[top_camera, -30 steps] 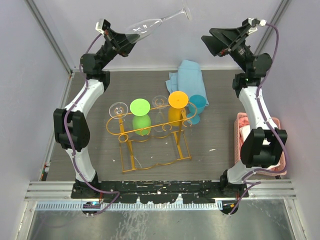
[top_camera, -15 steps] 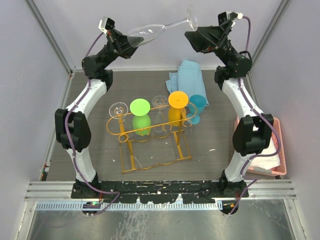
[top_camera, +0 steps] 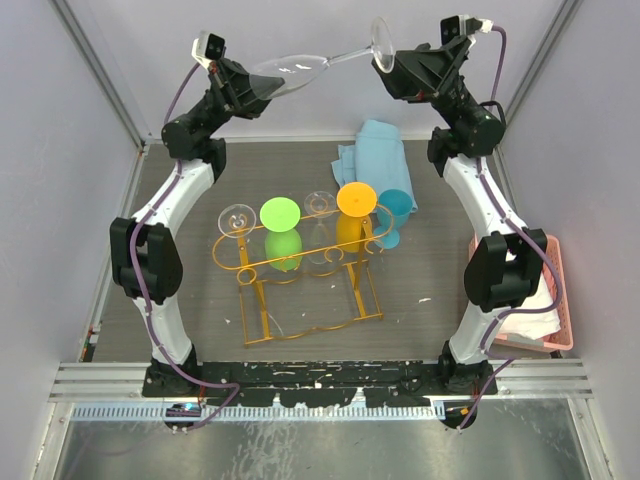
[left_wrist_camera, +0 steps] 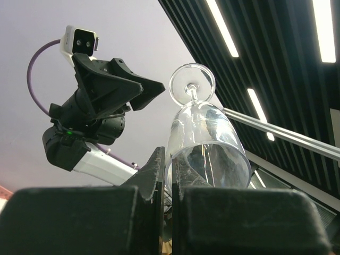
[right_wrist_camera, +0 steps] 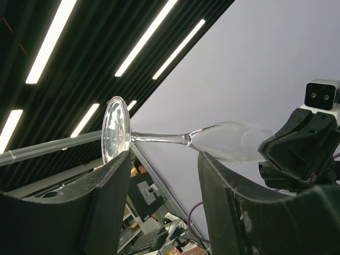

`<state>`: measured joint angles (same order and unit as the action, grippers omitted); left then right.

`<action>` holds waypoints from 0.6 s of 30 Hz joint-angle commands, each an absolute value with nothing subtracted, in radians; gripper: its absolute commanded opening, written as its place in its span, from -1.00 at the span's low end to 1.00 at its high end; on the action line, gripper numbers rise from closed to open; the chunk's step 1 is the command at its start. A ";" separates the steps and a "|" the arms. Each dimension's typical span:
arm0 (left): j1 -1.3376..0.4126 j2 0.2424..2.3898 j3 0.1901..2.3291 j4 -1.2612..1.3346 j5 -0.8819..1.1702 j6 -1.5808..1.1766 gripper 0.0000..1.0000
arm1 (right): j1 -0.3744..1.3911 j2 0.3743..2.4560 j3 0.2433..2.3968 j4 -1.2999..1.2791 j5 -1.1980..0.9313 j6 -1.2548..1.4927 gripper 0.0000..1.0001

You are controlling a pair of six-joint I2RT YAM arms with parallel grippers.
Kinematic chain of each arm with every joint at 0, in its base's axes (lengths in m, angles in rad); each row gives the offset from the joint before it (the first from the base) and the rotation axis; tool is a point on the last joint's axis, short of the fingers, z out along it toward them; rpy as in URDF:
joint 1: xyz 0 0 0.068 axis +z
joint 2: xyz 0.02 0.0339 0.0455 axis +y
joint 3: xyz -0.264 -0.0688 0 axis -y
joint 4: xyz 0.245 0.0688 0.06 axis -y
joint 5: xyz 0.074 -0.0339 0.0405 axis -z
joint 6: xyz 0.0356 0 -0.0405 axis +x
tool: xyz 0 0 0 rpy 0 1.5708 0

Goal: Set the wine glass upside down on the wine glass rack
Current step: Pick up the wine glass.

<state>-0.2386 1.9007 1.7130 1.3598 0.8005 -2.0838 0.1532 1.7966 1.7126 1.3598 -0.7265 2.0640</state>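
Observation:
A clear wine glass (top_camera: 292, 69) is held high above the table, lying almost level with its foot (top_camera: 382, 45) to the right. My left gripper (top_camera: 247, 88) is shut on the bowl's rim; in the left wrist view its fingers (left_wrist_camera: 154, 170) pinch the glass wall (left_wrist_camera: 204, 133). My right gripper (top_camera: 396, 70) is open at the foot end. In the right wrist view the glass (right_wrist_camera: 223, 141) lies across both its fingertips (right_wrist_camera: 119, 162), foot (right_wrist_camera: 116, 130) at the left tip. Below stands the orange-gold wine glass rack (top_camera: 308, 257).
On the rack hang a clear glass (top_camera: 237, 217), a green one (top_camera: 280, 213), another clear one (top_camera: 320, 205) and an orange one (top_camera: 357, 198). A blue cup (top_camera: 393, 215) and blue cloth (top_camera: 375, 150) lie behind it. A pink basket (top_camera: 548, 300) sits at the right edge.
My right gripper has swung left up to the glass's foot and its jaws have narrowed. The left gripper has tipped the glass a little flatter, still holding it.

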 commanded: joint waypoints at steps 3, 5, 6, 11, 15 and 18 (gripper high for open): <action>-0.238 1.881 1.747 1.430 0.767 -2.160 -0.99 | 0.150 1.792 1.750 1.430 -0.690 2.244 0.16; -0.239 1.882 1.740 1.430 0.764 -2.160 -1.00 | 0.150 1.787 1.760 1.427 -0.691 2.247 0.16; -0.239 1.881 1.741 1.430 0.763 -2.159 -1.00 | 0.150 1.785 1.759 1.427 -0.690 2.249 0.16; -0.239 1.888 1.742 1.430 0.764 -2.158 -1.00 | 0.150 1.774 1.761 1.428 -0.686 2.253 0.16; -0.239 1.884 1.725 1.430 0.764 -2.153 -0.99 | 0.153 1.770 1.780 1.427 -0.685 2.263 0.12; -0.239 1.885 1.721 1.430 0.766 -2.150 -0.99 | 0.166 1.767 1.794 1.411 -0.692 2.260 0.12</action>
